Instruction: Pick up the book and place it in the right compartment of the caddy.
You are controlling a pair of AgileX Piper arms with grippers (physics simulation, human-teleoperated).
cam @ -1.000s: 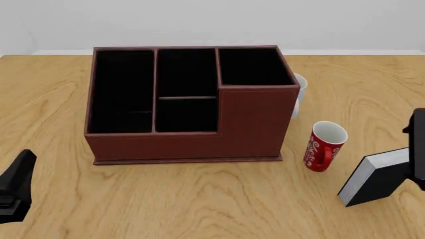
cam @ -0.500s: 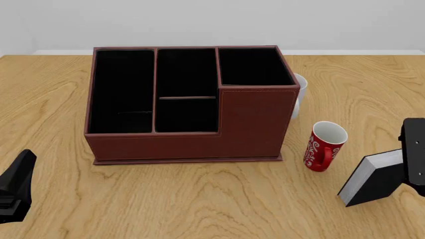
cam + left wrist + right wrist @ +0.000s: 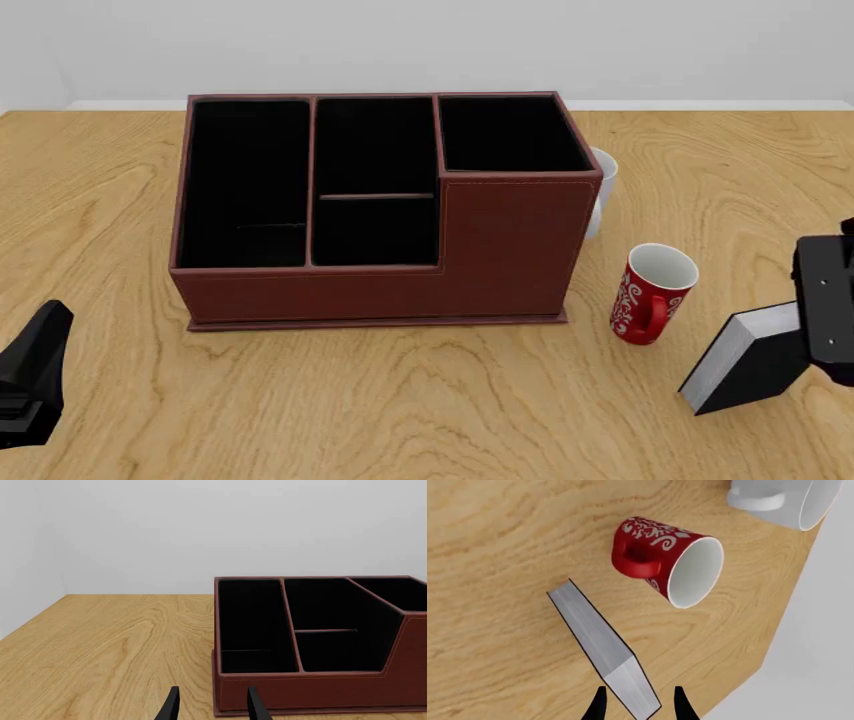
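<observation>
We see a light wooden table (image 3: 400,400) with a flowing grain. On it, ahead of our left gripper (image 3: 212,707), rests the large red-brown leather-look caddy (image 3: 514,255). The glossy red ceramic mug (image 3: 651,293) with white swirls stands just ahead of our right gripper (image 3: 639,705), beside the black book (image 3: 745,358). Farther out, behind the caddy's corner, sits a white mug (image 3: 601,185).

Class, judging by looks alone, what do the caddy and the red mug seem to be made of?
The caddy: probably leather or imitation leather, matte red-brown, with faint stitching along its edges and a black lining. The red mug: likely glazed ceramic, with a smooth red outside bearing white swirls and a white inside.
</observation>
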